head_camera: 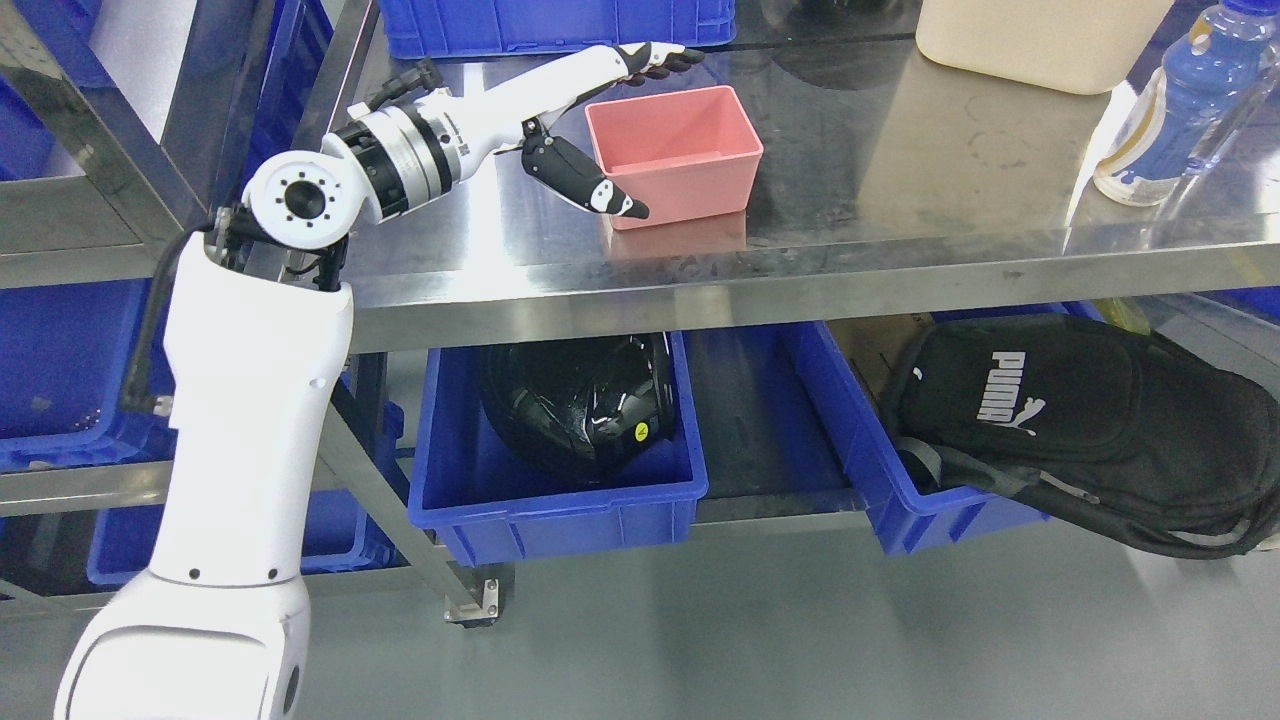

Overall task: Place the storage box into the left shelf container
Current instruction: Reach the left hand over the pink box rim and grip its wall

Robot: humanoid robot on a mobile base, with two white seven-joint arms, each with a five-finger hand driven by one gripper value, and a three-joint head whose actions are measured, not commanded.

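A pink storage box [672, 152], empty and upright, stands on the steel shelf top [900, 200]. My left hand [620, 130] reaches in from the lower left and sits at the box's left side. It is open: the fingers [660, 58] stretch past the box's far left corner and the thumb [585, 180] lies along the near left wall. Whether they touch the box I cannot tell. On the lower level, a blue container [555, 490] holds a black helmet [580, 405].
A second blue bin [905, 480] at the lower right carries a black bag [1090, 420]. A beige container [1040, 40] and a blue bottle [1175, 110] stand at the back right of the shelf top. More blue bins [555, 22] sit behind and to the left.
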